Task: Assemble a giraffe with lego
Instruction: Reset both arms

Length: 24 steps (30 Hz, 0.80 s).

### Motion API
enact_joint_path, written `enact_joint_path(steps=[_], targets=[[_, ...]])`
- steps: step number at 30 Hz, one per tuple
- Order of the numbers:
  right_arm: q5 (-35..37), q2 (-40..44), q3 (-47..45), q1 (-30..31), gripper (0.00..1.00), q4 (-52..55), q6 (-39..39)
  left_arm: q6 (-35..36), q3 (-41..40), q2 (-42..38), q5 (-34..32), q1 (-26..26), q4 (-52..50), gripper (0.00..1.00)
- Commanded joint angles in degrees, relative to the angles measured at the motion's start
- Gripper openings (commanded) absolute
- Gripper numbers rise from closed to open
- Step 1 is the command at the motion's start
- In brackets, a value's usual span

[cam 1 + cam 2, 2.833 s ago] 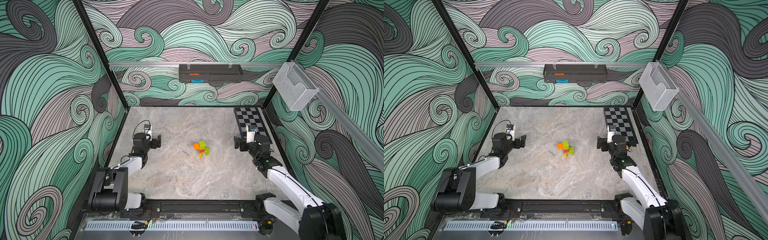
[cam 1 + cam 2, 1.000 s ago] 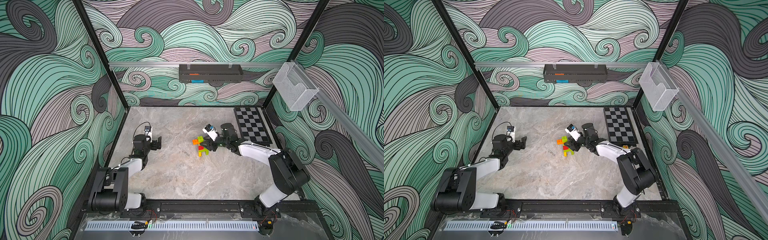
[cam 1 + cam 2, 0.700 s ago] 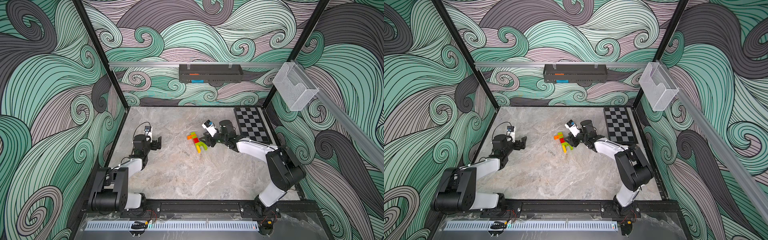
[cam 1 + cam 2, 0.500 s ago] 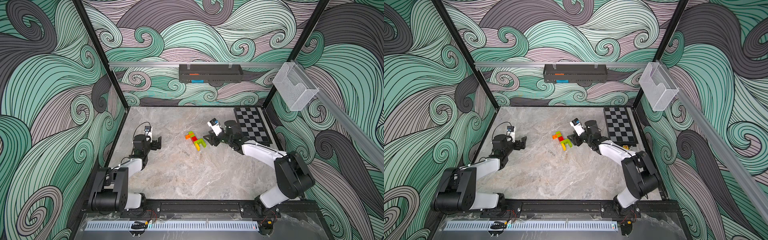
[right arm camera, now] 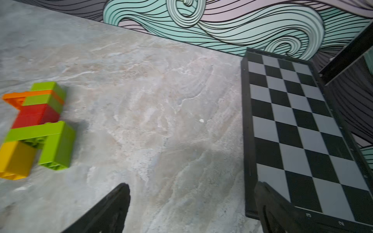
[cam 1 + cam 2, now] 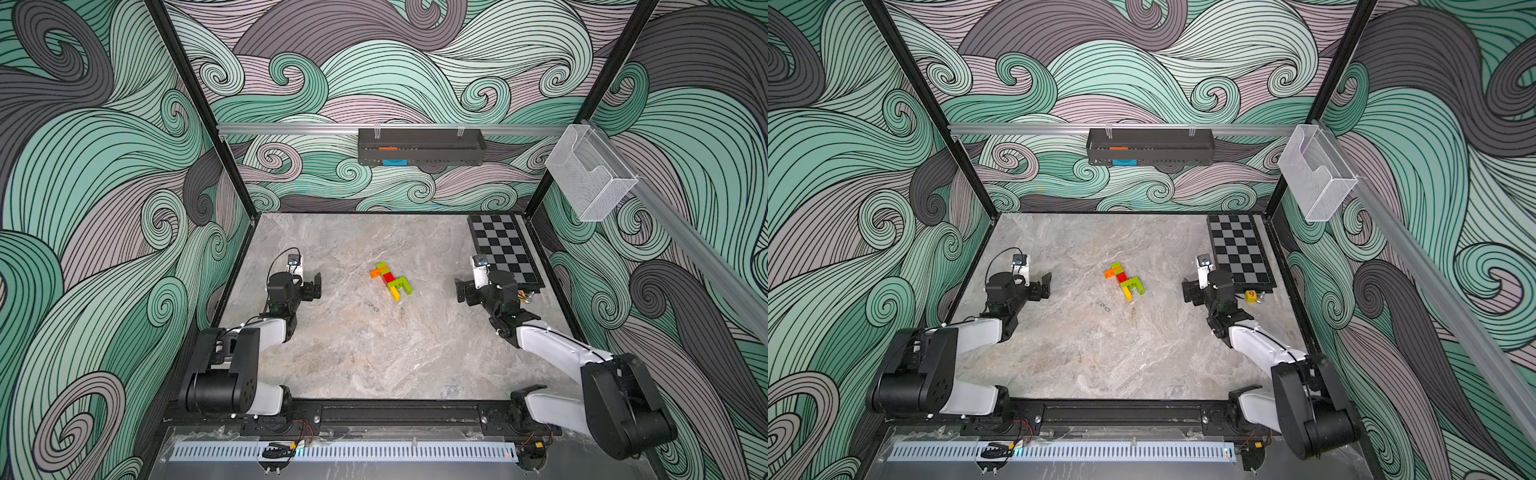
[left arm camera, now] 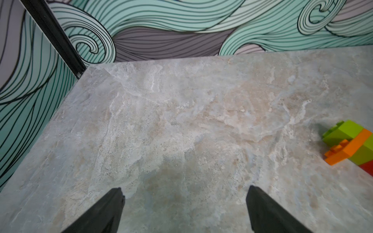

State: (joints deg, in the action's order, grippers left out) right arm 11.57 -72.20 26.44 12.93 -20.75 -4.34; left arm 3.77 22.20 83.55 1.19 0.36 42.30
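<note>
1. Giraffe (image 6: 391, 281): 8 bricks joined, 0 seen loose. Change noted: 1 second ago the right gripper (image 6: 459, 290) was clamped on it. Now it is released and lies flat on its side on the table (image 6: 374, 353).
2. Meaning for the task: judged as assembly finished and the figure set down. It lies rather than stands, so righting it may be the 1 step left.
3. Pose, left arm: folded back over its base, wrist raised and aimed inward. The left gripper (image 6: 316, 287) is well apart from the chessboard (image 6: 505, 253), beyond the figure from it. Its jaws are spread wide with nothing between them, as they were 1 second ago.
4. Pose, right arm: drawn back from the figure, forearm reaching up from its base. The right gripper now sits just beside the chessboard's near corner, jaws spread wide and empty in the wrist view.
5. Giraffe, location: mid-table, well apart from the chessboard and about level with its near end. The orange head end is farthest from the chessboard and the yellow and green legs are nearer to it.
6. Chessboard: lies flat on the right arm's side, with nothing on its squares.
7. Black tray (image 6: 420, 146): on the wall above the middle of the table's far edge, not part of the task.
</note>
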Motion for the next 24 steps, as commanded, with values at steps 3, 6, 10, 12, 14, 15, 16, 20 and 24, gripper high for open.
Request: enact_joint_path(steps=[3,6,10,12,14,15,16,20,24], targets=[[1.95,-3.54,-2.85,-3.62,0.99,-15.34,-1.10,-1.61,-0.95,3.02,-4.63,0.10,5.81,0.99],[0.60,-8.34,-4.54,-4.90,0.99,-24.72,-1.68,-3.45,3.18,4.68,-8.03,0.44,0.75,0.99],[-3.15,-15.29,-5.05,-7.41,0.99,-32.82,-0.52,-5.30,4.82,4.28,-7.46,1.65,-3.36,0.99],[-4.29,-17.38,-6.28,-9.75,0.99,-36.27,2.19,-5.44,4.88,4.25,-7.17,1.76,-3.60,0.99],[-4.48,-16.99,-5.76,-10.87,0.99,-35.00,3.63,-5.44,4.88,4.30,-7.17,1.83,-3.67,0.99],[-4.03,-16.49,-4.70,-10.91,0.99,-31.57,3.98,-5.44,4.94,4.17,-7.17,1.84,-3.67,0.99],[-3.99,-17.10,-5.16,-10.91,0.99,-33.71,3.82,-5.45,4.94,4.25,-7.17,1.82,-3.63,0.99],[-4.03,-16.72,-5.46,-10.82,0.99,-33.82,3.77,-5.44,4.87,4.17,-7.17,1.86,-3.68,0.99],[-4.24,-16.92,-5.44,-10.81,0.99,-33.93,3.67,-5.48,4.89,4.17,-7.17,1.86,-3.63,0.99]])
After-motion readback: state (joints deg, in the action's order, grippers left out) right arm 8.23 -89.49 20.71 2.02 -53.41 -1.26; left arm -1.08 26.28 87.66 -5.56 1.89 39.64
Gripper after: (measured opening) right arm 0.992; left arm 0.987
